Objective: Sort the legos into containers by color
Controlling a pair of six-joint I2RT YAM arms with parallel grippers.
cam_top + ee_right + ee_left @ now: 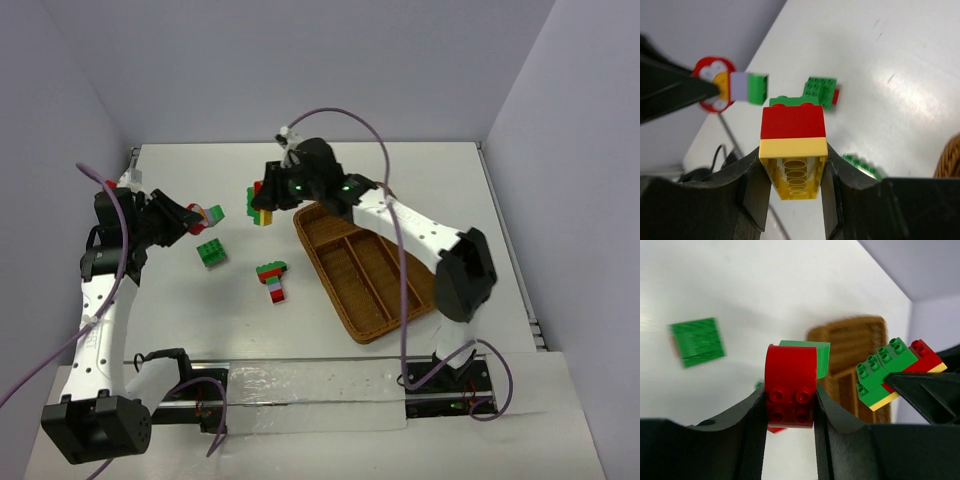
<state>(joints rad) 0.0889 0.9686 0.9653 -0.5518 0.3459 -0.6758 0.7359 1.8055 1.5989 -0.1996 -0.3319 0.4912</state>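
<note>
Left wrist: left gripper pinches red-green clump. Right wrist: right gripper pinches yellow-red-green stack. Only the top view shows the whole tray, right, and loose legos on the surface.

Pretty sure this is a robot lab test cell, not a home or shop. There's a plain white table boxed in by blank pale walls across the top and both sides of the frame. The left arm and right arm are bolted to a metal base plate along the bottom edge, with purple cables looping loose. The only props are a wicker tray and toy bricks — a classic staged bench setup.
</note>
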